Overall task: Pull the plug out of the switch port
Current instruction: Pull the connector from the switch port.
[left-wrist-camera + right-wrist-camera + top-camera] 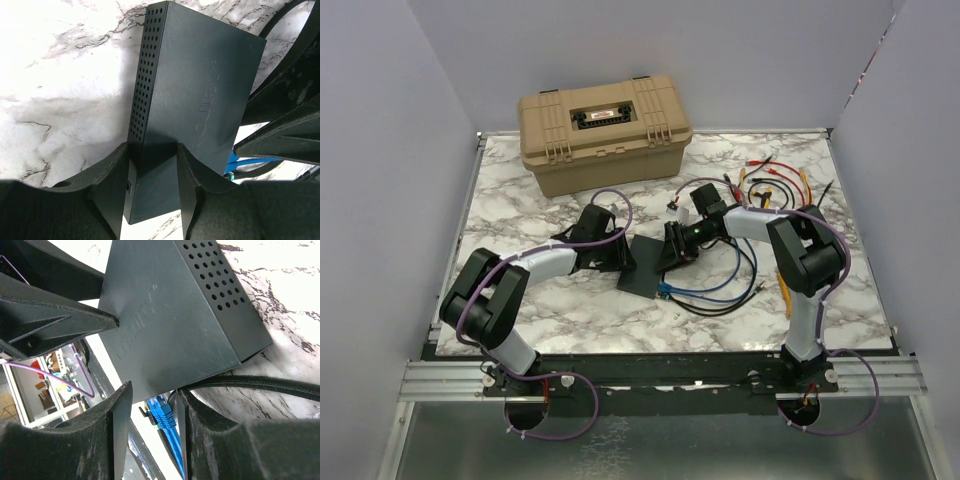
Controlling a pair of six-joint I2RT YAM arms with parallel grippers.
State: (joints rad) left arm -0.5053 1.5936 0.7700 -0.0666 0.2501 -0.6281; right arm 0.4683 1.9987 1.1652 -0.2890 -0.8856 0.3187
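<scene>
The switch [642, 268], a thin matte-black box, lies mid-table between both arms. In the left wrist view the switch [200, 90] shows a perforated side. My left gripper [623, 258] is part open at its near edge, one finger [112, 185] against the perforated side and the other on the top face [152, 165]. A blue plug [162, 417] sits in a port on the switch's [165, 315] long edge. My right gripper [152, 400] is part shut on the switch's edge, with the plug beyond its fingers. In the top view it [670, 255] is at the switch's right edge.
A large tan toolbox [605, 130] stands at the back. Blue and black cables [720, 285] loop right of the switch, and a thick black cable [260, 385] runs under its corner. Loose red, yellow and black leads [775, 180] lie at the back right.
</scene>
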